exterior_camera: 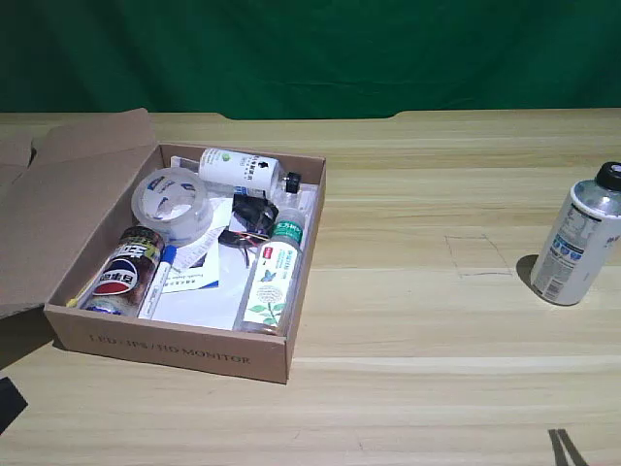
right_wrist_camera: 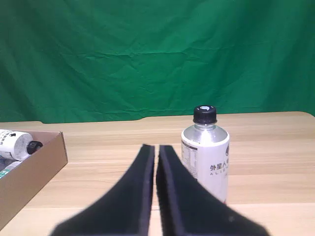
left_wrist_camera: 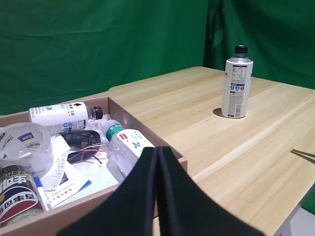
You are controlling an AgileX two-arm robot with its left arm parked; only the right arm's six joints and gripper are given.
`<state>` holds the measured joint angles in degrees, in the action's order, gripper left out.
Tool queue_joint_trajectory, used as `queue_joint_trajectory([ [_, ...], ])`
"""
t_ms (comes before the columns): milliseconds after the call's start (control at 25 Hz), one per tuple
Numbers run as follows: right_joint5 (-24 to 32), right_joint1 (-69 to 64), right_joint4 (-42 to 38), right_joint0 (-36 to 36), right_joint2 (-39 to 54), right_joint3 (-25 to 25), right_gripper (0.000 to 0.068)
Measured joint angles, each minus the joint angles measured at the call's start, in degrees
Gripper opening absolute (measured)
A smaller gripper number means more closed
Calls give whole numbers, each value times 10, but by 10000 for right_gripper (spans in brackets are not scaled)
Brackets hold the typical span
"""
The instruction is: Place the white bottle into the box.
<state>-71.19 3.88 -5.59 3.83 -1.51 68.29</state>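
The right claw (right_wrist_camera: 155, 150) has its 2 black fingers (right_wrist_camera: 135, 191) pressed almost together, with only a thin slit between them, and it holds nothing. The white bottle (right_wrist_camera: 205, 155) stands upright on the wooden worktop (exterior_camera: 417, 320), just beyond the claw and a little to one side of its fingertips, not touching them; its black cap is screwed on and its printed label faces the claw. In the exterior view the same bottle (exterior_camera: 580, 238) stands alone near the exterior view's right edge, well apart from the box (exterior_camera: 175, 351), which sits toward the exterior view's left with its flaps open. From the claw, the box (right_wrist_camera: 29, 172) lies off to the other side, only a corner of it in sight. Inside the box lie a smaller white bottle (exterior_camera: 243, 170), a green-capped bottle (exterior_camera: 274, 277), a roll of tape (exterior_camera: 173, 204), a can (exterior_camera: 126, 272) and papers (exterior_camera: 199, 282).
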Motion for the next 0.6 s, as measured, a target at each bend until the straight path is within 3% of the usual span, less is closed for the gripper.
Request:
queue_joint_trajectory([
  [440,-1,0,-22,0,0,-13,6],
  [600,-9,14,-23,0,-14,-14,68],
])
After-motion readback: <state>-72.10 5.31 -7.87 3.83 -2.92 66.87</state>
